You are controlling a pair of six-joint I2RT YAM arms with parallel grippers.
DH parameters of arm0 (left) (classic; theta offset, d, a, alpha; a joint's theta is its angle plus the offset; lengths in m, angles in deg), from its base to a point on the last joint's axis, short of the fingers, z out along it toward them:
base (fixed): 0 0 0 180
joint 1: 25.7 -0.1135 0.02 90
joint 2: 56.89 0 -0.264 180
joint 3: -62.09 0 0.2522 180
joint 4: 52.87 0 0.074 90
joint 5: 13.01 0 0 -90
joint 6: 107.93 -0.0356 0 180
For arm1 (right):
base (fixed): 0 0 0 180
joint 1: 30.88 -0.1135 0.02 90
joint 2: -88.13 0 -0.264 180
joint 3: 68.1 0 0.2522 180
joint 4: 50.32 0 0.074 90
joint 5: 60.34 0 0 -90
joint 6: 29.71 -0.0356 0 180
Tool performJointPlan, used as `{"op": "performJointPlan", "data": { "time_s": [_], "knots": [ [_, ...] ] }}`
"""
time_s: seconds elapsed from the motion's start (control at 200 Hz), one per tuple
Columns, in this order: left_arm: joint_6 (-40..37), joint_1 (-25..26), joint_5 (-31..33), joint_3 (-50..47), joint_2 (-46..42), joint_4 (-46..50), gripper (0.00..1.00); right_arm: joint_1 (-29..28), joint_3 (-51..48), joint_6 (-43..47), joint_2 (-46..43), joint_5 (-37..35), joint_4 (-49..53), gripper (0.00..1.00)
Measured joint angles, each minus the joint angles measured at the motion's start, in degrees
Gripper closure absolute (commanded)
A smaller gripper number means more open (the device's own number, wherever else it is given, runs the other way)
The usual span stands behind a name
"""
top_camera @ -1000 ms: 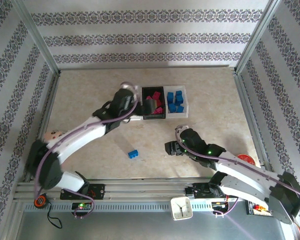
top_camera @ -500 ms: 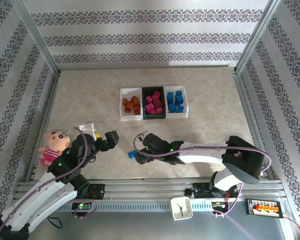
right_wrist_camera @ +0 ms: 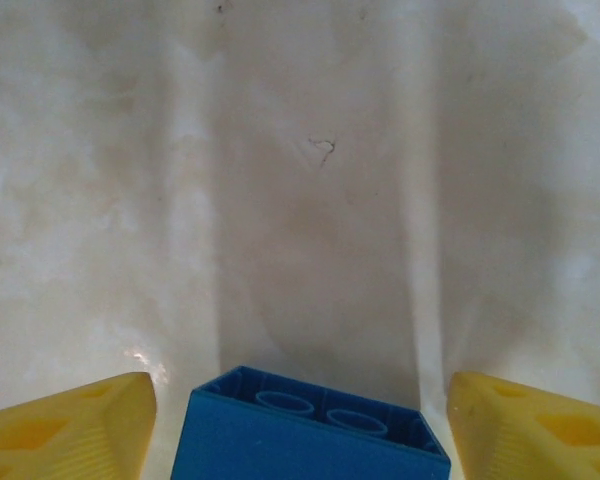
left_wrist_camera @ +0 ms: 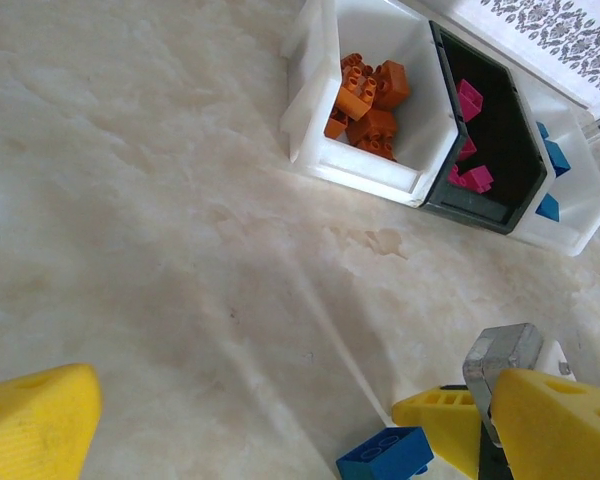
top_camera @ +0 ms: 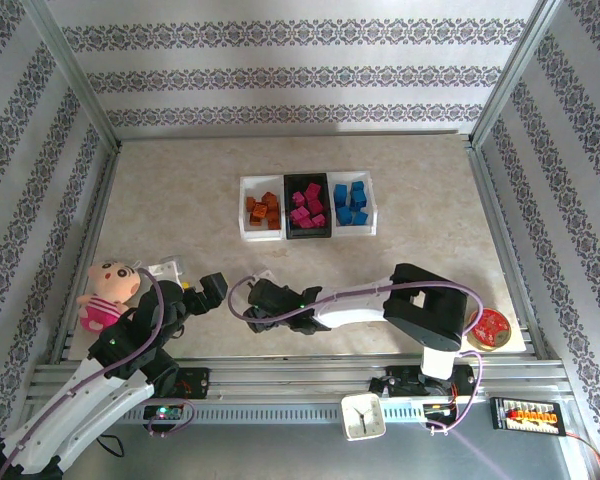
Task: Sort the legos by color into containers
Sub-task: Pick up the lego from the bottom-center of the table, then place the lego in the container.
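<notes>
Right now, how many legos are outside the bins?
1: a blue lego on the table, sitting between the open jaws of the right gripper. Others may be hidden from view.

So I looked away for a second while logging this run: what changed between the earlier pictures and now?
The left gripper pulled back from over the bins to the near left, open and empty. The right gripper swung left and now straddles the loose blue brick, fingers open, not yet clamped. The bins stayed put.

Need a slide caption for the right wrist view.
Right pincer open, straddling a blue lego on the beige tabletop.
</notes>
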Motion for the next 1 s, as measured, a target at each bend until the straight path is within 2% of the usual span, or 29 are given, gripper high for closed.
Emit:
{"op": "performJointPlan", "data": {
  "time_s": [0.25, 0.495, 0.65, 0.76, 0.864, 0.999],
  "knots": [
    [0.2, 0.0, -0.5, -1.1, 1.2, -0.5, 0.00, 0.2, -2.7, -0.7, -2.5, -2.1, -1.3, 0.61],
    [0.7, 0.0, -3.4, -3.3, 7.1, -5.6, 0.00, 5.6, -12.0, 0.0, -16.9, -2.7, 0.0, 0.65],
    [1.3, 0.0, -6.3, -5.0, 13.6, -11.3, 0.00, 13.6, -14.9, 2.1, -30.3, -3.0, 3.7, 0.65],
    [1.7, 0.0, -7.8, -5.3, 17.7, -14.9, 0.00, 21.0, -13.6, 4.3, -35.3, -2.8, 6.3, 0.65],
    [1.7, 0.0, -8.8, -5.3, 19.5, -17.0, 0.00, 28.8, -9.5, 5.9, -33.9, -1.4, 7.9, 0.65],
    [1.7, 0.0, -9.4, -5.3, 19.6, -18.6, 0.00, 37.0, -1.5, 7.3, -24.7, 1.0, 8.7, 0.65]
  ]
}}
